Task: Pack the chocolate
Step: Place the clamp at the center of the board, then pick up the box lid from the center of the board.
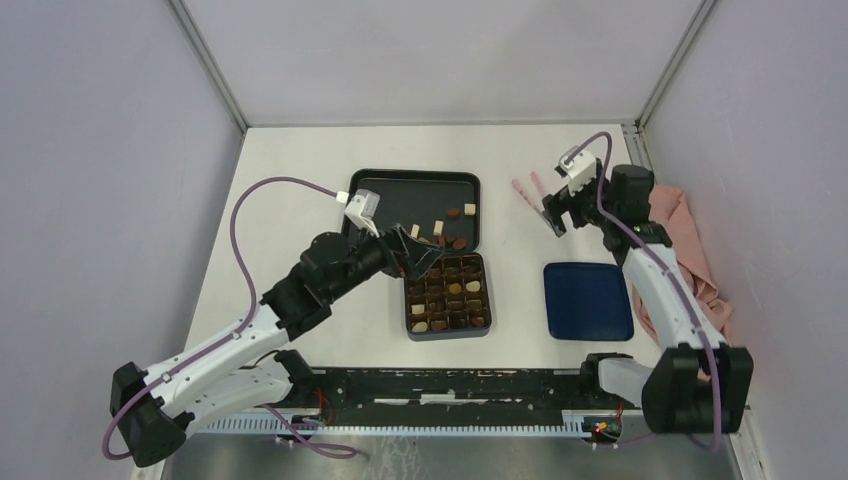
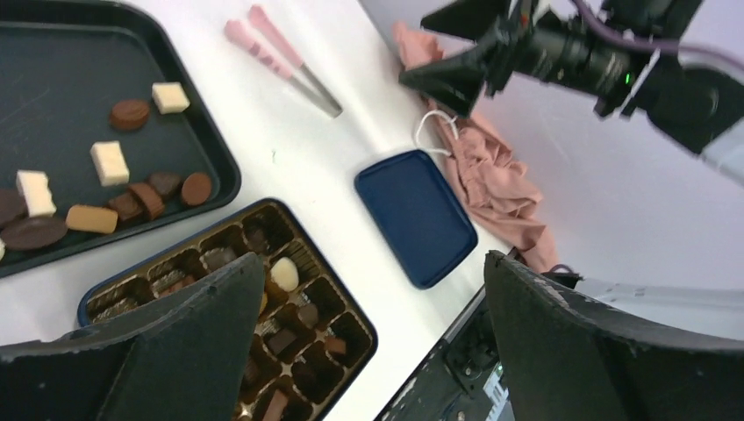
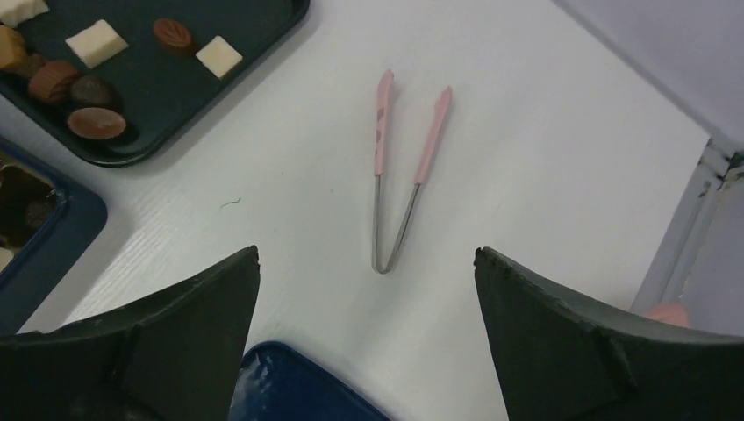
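**Both jaws released and empty; hazards at the box and the tweezers**

Top view: the left gripper (image 1: pixel 415 252) hangs with jaws spread wide, holding nothing. It is over the far left corner of the box (image 1: pixel 447 334), where the box meets the tray (image 1: pixel 400 195). The chocolate (image 1: pixel 455 213) lies loose in the tray's near right part, and more pieces sit in box cells. The right gripper (image 1: pixel 553 215), also slack and empty, is near the tweezers (image 1: pixel 527 190) at far right.

Left wrist view: the wide jaws straddle filled cells. Judgement: a descent here could clip the box wall or unseat packed pieces.

Right wrist view: the tweezers lie flat and thin on the table. Judgement: a grasp may skid them or catch only one leg.
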Available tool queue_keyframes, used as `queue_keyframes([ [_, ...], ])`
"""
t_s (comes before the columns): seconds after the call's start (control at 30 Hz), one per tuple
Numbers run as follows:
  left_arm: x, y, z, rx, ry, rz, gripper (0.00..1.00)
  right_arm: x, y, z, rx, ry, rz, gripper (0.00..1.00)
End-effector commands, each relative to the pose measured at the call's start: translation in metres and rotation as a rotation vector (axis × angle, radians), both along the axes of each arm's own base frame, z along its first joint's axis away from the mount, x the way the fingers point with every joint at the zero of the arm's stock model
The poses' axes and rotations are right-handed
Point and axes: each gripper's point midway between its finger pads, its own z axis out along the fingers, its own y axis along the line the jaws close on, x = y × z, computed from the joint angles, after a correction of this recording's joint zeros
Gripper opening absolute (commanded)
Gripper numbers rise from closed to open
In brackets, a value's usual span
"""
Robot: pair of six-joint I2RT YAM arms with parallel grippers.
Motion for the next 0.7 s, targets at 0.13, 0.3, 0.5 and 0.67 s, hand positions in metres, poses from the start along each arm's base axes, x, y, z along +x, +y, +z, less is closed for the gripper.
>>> queue_keyframes([
  [0.13, 0.006, -0.005, 0.035, -0.085, -0.131, -0.006, 1.00, -0.079, 0.042, -0.026, 0.139, 0.243, 0.242, 0.86],
  [0.3, 0.008, -0.005, 0.024, -0.073, -0.100, 0.009, 1.00, -0.093, 0.020, -0.069, 0.081, 0.369, 0.040, 0.75],
  [0.5, 0.009, -0.001, 0.019, -0.067, -0.089, 0.029, 1.00, -0.116, 0.010, -0.117, 0.006, 0.560, -0.035, 0.48],
  [0.67, 0.009, 0.002, 0.013, -0.055, -0.078, 0.042, 1.00, -0.128, 0.015, -0.139, -0.040, 0.610, -0.032, 0.46],
])
